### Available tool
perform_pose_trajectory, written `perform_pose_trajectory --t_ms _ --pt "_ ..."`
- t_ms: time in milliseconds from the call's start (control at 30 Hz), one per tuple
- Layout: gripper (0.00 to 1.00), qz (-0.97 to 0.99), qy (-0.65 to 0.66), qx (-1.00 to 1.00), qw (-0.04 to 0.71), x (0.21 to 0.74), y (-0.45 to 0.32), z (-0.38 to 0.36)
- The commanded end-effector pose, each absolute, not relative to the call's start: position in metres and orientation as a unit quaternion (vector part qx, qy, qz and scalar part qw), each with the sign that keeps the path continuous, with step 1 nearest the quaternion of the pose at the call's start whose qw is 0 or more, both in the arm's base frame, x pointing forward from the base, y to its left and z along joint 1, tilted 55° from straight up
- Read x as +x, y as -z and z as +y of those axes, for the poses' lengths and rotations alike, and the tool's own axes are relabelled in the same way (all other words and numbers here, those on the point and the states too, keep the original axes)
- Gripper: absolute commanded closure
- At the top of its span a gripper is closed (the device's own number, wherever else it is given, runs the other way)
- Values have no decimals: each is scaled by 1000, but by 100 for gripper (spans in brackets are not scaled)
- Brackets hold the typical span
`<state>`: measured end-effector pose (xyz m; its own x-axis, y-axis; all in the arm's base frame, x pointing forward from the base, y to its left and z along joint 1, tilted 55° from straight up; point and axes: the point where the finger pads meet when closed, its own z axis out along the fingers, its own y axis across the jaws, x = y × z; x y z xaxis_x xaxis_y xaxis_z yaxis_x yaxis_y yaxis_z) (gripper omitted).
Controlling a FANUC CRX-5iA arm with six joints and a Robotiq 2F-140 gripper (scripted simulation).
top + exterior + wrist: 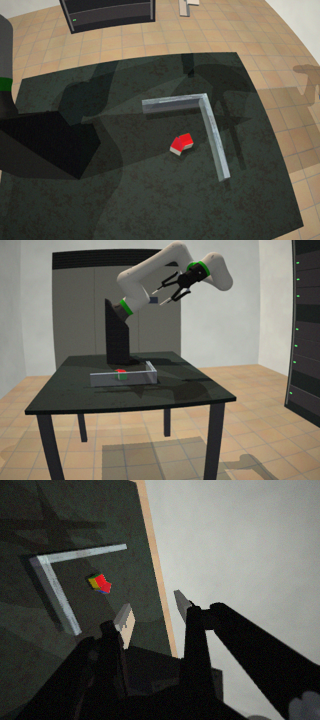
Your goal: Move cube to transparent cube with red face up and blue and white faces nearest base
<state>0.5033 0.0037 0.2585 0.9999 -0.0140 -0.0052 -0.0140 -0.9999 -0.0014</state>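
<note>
- Cube [181, 143] on table [77, 206], inside the angle of the L-shaped rail [215, 144], red face up, overlapping the transparent cube but skewed from it.
- Gripper [162, 295] high above the rail, fingers partly closed on nothing.
- Judgement: cube lies well below and ahead of the fingertips; a long descent is needed.

Light is hard and uneven, the walls pale and bright. The dark table [155, 201] carries several overlapping shadows with hard edges, the deepest at nine o'clock in the top view, while a paler one lies on the floor tiles at three o'clock. The top view bows strongly toward its edges. In the wrist view the gripper [152, 610] is a near-black silhouette, and everything there looks slightly soft.
</note>
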Motion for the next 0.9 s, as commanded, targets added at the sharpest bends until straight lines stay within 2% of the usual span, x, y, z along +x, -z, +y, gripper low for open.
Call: perform_pose_trajectory --t_ms 0,433,867 --pt "59 1 -1 -1000 0 501 -269 1" --pt "59 8 -3 -1000 3 500 -268 1" --pt "59 89 -30 -995 36 501 -229 14"
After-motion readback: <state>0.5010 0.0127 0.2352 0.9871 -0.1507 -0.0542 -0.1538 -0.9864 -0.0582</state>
